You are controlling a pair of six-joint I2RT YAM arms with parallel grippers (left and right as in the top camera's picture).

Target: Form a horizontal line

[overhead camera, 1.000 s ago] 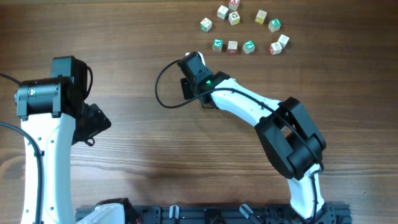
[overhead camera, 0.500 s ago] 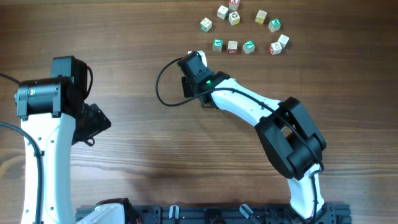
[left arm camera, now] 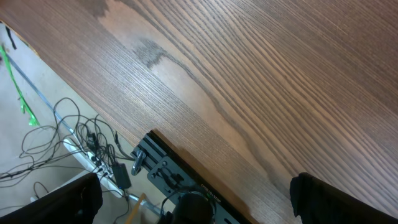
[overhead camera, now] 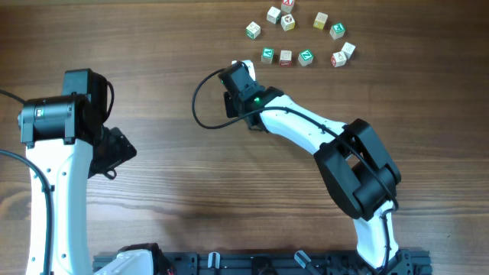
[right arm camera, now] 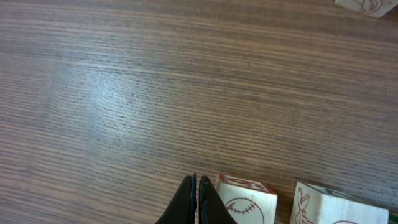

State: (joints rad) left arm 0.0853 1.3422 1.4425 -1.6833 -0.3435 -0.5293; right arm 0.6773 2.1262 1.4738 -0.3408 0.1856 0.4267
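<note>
We think the job is only partly done: the horizontal line (overhead camera: 285, 56) at the far side of the table (overhead camera: 168, 30) has just three cubes, loose cubes (overhead camera: 320, 21) lie around it, our right gripper (right arm camera: 198, 188) is pinched shut on nothing, and our left gripper (left arm camera: 196, 186) is spread wide, well apart.

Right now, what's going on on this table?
The right arm's tool, shut and holding nothing, is down at the table right beside a picture cube. Three cubes sit in a rough row near the far edge, with loose cubes scattered around it. The left tool is open, parked aside.
</note>
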